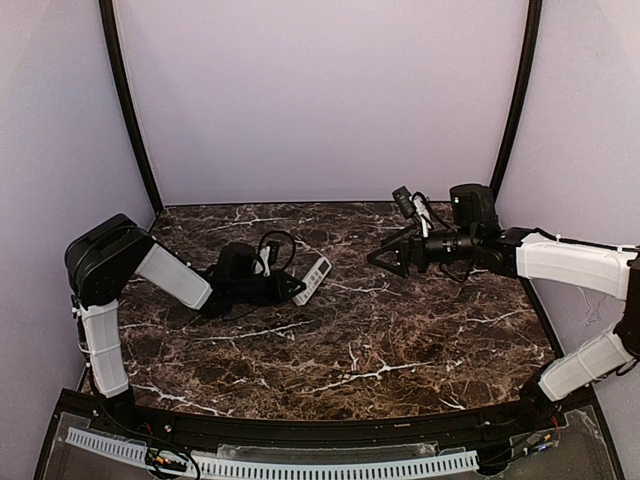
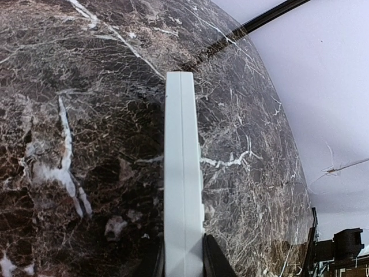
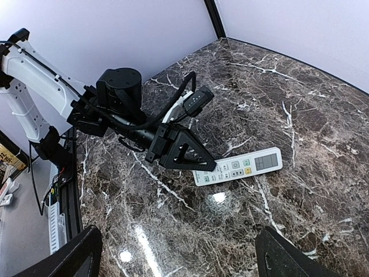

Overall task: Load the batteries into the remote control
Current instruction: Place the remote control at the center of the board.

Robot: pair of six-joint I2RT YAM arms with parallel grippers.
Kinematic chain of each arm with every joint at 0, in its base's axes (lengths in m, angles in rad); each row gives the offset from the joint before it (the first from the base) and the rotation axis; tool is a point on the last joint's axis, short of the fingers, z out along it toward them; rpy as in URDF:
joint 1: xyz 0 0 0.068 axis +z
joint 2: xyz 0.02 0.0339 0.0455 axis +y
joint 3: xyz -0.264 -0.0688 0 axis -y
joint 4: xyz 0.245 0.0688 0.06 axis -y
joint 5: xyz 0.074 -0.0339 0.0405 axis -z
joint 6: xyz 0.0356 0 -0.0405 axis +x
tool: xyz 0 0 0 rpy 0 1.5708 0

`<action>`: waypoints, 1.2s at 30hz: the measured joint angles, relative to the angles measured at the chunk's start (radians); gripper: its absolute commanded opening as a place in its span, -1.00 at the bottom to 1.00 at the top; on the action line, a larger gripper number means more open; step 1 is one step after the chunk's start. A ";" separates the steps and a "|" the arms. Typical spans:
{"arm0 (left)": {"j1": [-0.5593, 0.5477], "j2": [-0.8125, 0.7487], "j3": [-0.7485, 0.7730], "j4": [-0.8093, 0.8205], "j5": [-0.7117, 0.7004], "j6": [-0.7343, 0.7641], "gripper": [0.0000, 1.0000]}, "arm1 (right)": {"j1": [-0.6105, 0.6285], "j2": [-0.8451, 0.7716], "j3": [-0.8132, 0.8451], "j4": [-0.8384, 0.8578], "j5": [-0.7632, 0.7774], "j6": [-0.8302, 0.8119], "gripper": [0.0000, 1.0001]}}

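Grip: left gripper (image 1: 293,293) is clamped on one short end of the remote control (image 1: 315,276). In the left wrist view its two dark fingers (image 2: 212,261) press the white bar's sides.
Free end effector: right gripper (image 1: 378,258) holds nothing, its fingers (image 3: 74,255) spread wide at the bottom corners of its own wrist view.
Remote: is held on edge with the buttons and small display facing sideways, free end pointing toward the back wall. Whether it rests on the table or sits just above it cannot be told.
Position: the remote is left of the table's centre, between the two grippers. The right gripper hangs above the surface, near the remote's far end but apart from it, tips aimed left.
Arms: left arm (image 1: 172,277) reaches low across from the left edge; right arm (image 1: 570,262) comes in raised from the right.
Table (image 1: 400,350): dark brown marble with white veins.
Surround: pale lilac walls and black curved poles (image 1: 125,100) at the back corners.
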 measured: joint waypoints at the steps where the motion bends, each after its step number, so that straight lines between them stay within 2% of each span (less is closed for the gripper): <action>1: 0.000 0.004 -0.001 0.001 0.000 -0.002 -0.91 | 0.000 0.001 0.000 0.001 -0.002 0.000 0.82; 3: 0.000 0.011 -0.004 0.006 -0.002 -0.008 -0.84 | 0.000 0.003 0.000 0.002 -0.004 0.000 0.82; 8: 0.000 0.020 -0.007 0.026 -0.004 -0.017 -0.45 | 0.000 0.004 0.000 0.005 -0.008 0.000 0.82; 10: 0.000 0.022 -0.008 0.027 -0.008 -0.020 -0.36 | 0.000 0.004 0.000 0.005 -0.008 0.000 0.82; 19: 0.000 0.023 -0.014 -0.005 -0.043 -0.008 -0.15 | 0.000 0.004 -0.003 0.005 -0.008 0.000 0.82; 23: 0.000 0.013 -0.010 -0.027 -0.074 0.019 0.02 | -0.002 0.004 -0.004 0.005 -0.008 0.000 0.82; 24: 0.000 0.008 -0.008 -0.042 -0.084 0.028 0.08 | -0.002 0.004 -0.004 0.005 -0.008 0.000 0.82; 26: 0.000 -0.006 0.002 -0.080 -0.110 0.054 0.33 | -0.002 0.004 -0.004 0.005 -0.008 0.000 0.84; 29: 0.000 -0.038 0.025 -0.166 -0.175 0.111 0.84 | -0.005 0.009 -0.004 0.005 -0.006 0.001 0.88; 31: 0.000 -0.059 0.040 -0.230 -0.222 0.150 0.96 | -0.006 0.015 -0.004 0.005 0.002 0.001 0.91; 36: 0.012 -0.100 0.134 -0.442 -0.317 0.263 0.97 | -0.020 0.029 -0.004 0.004 0.023 0.001 0.97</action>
